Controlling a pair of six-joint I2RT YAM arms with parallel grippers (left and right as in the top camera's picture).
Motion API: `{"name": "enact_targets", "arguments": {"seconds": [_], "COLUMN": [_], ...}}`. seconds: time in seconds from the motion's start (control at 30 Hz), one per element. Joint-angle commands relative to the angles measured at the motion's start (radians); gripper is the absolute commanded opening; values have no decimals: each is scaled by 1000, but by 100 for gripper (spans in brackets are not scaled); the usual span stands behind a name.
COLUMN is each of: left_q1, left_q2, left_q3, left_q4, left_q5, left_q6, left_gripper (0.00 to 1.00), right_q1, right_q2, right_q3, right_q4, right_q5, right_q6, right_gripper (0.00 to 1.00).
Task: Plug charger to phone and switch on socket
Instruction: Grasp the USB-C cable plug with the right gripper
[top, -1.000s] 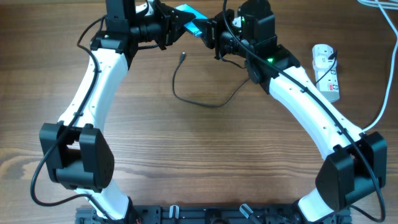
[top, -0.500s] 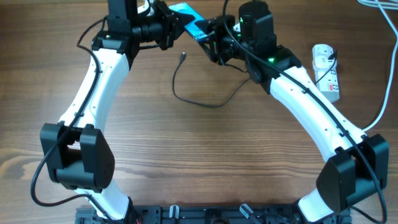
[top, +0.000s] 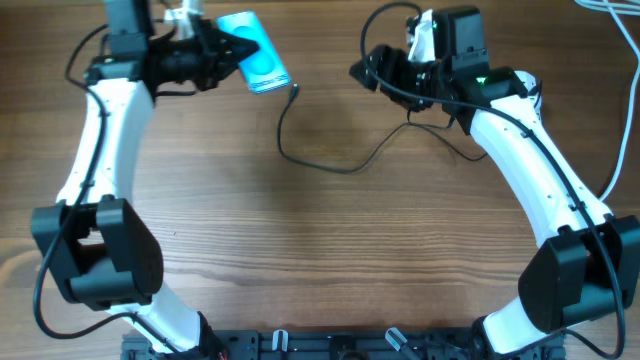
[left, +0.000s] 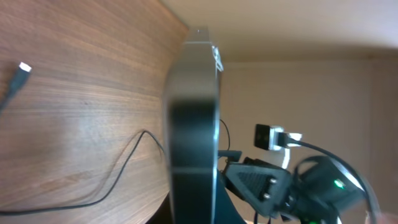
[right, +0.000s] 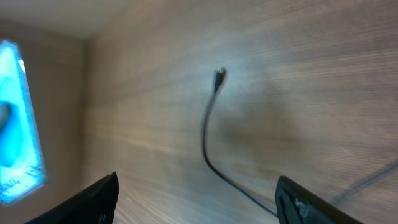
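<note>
— What lies between your two end effectors?
— Bare surface (top: 330, 110), with only the plug (top: 293, 90) on it, just beside the phone (top: 258, 58) in my left end effector (top: 228, 50).
— And further in?
— The cable (top: 320, 166) loops across the middle. My right end effector (top: 358, 72), fingers (right: 99, 199) spread, has open wood up to the plug.

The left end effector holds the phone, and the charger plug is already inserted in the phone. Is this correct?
Not entirely. The left end effector holds the phone, but the charger plug is not inserted: it lies loose on the table, apart from the phone. The overhead view shows this.
</note>
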Motion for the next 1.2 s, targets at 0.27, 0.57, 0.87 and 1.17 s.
{"name": "enact_targets", "arguments": {"seconds": [0.27,0.57,0.87,1.17], "left_q1": [211,217,204,191], "left_q2": [-23,-23,-23,-23], "left_q3": [12,12,12,12], "left_q4": [-53,-97,-100,-104], "left_q5": [167,166,158,159], "left_q6": [114,114,114,114], "left_gripper": [4,4,4,4], "right_q1": [206,277,317,323], "right_q2": [220,637,752,836], "right_q3": [366,652,650,650], "right_q4": [-195,-154,-14,77], "right_q5": [246,387,483,534], "right_q6": [-157,-47,5,80], "right_gripper": [70,57,47,43]}}
